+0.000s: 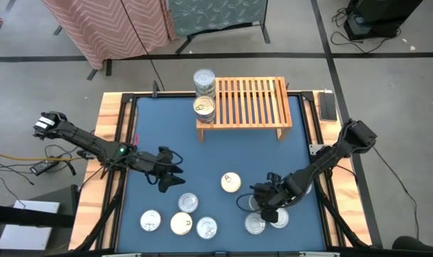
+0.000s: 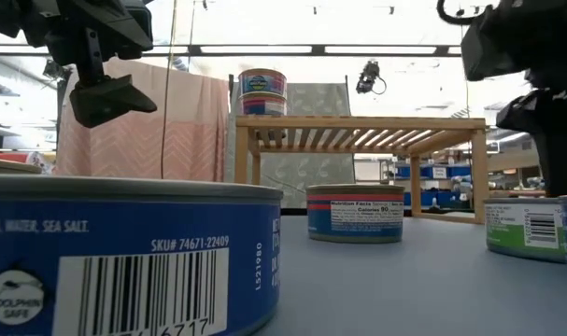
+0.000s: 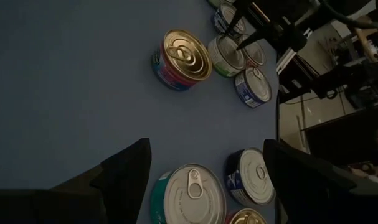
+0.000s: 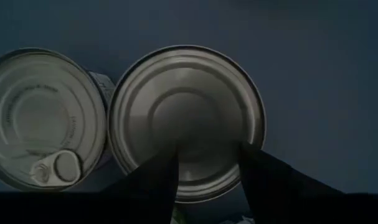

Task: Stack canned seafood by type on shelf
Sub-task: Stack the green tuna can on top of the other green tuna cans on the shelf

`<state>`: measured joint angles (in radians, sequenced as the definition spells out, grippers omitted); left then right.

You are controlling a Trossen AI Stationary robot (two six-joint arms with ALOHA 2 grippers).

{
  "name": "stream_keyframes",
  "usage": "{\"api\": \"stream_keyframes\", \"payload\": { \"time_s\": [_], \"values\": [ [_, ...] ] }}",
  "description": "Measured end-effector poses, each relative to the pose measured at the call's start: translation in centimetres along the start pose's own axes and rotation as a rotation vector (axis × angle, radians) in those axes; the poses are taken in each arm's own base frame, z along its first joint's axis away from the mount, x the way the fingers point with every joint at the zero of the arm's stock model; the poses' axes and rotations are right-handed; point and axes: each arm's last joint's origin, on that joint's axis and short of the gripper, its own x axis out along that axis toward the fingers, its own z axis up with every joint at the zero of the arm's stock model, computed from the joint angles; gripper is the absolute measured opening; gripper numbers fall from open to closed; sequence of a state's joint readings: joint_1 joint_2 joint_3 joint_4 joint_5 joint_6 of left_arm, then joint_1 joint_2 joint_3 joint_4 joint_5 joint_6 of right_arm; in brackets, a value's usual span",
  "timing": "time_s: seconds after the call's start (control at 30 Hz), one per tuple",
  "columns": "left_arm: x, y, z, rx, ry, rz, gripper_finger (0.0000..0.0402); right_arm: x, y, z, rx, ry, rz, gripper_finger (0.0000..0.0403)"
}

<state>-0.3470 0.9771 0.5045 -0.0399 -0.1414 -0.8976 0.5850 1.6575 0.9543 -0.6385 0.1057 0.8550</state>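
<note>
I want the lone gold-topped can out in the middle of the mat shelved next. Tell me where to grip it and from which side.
Grip the gold-topped can across its low side wall, from straight above. It sits flat and upright with clear blue mat all round, so fingers can probably drop either side. The left gripper hangs open nearby.

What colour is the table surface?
Dark blue; the table shows it best in the high view.
</note>
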Motion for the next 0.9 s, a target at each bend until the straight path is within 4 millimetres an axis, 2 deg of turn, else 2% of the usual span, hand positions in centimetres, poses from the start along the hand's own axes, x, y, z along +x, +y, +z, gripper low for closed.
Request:
{"api": "stream_keyframes", "payload": {
  "time_s": [0.1, 0.33, 0.43, 0.57, 0.7, 0.9],
  "values": [
    [0.0, 0.0, 0.0, -0.013, -0.002, -0.002, 0.0312, 0.0, -1.3, 1.1, 0.022, -0.02, -0.047, 0.0171],
    [0.0, 0.0, 0.0, -0.008, -0.005, -0.004, 0.0312, -0.2, -6.9, 4.9, 0.092, -0.059, -0.164, 0.0171],
    [0.0, 0.0, 0.0, 0.005, -0.006, -0.001, 0.0312, 0.0, -9.0, 6.6, 0.097, -0.086, -0.168, 0.0171],
    [0.0, 0.0, 0.0, 0.035, -0.001, 0.006, 0.0312, 0.2, -11.0, 9.1, 0.1, -0.206, -0.126, 0.0171],
    [-0.1, 0.1, 0.0, 0.061, 0.003, 0.01, 0.0312, 0.2, -11.5, 11.0, 0.088, -0.318, -0.005, 0.0171],
    [-0.1, 0.5, -0.2, 0.09, 0.015, 0.057, 0.0312, 3.4, -8.9, 11.3, 0.012, -0.306, 0.101, 0.0163]
  ]
}}
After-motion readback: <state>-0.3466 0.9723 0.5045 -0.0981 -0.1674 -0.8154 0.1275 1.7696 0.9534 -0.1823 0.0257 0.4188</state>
